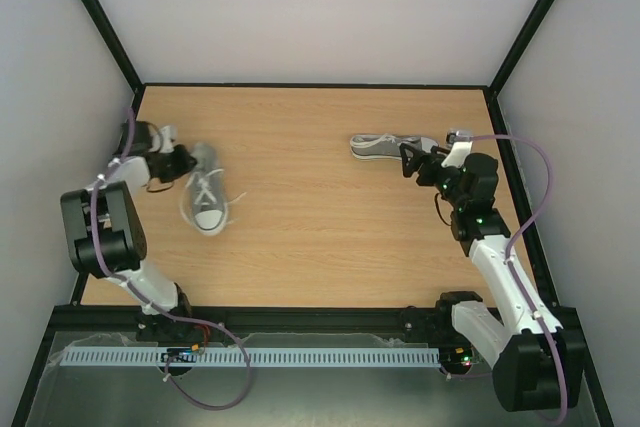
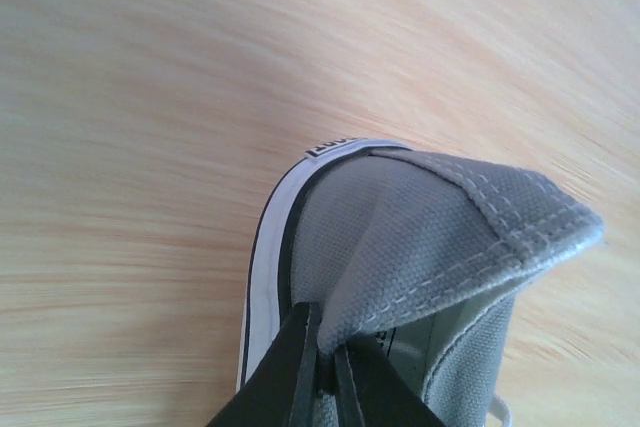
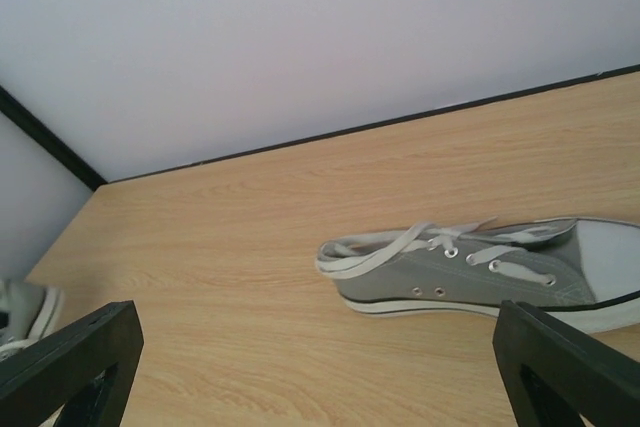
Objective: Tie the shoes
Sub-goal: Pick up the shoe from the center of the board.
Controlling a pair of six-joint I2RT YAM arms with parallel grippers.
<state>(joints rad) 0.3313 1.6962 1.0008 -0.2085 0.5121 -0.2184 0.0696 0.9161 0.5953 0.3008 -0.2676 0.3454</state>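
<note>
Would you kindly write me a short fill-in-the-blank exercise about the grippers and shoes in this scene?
1. The left gripper has its jaws ___ on the heel of the left shoe.
2. The right gripper has its jaws ___, holding nothing, near the right shoe.
3. The colour of the laces is ___.
Missing words: shut; open; white.

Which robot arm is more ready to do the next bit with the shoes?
Probably the left. The left gripper is pinched shut on the left sneaker at its heel; the right gripper hangs open near the right sneaker, holding nothing.
</note>
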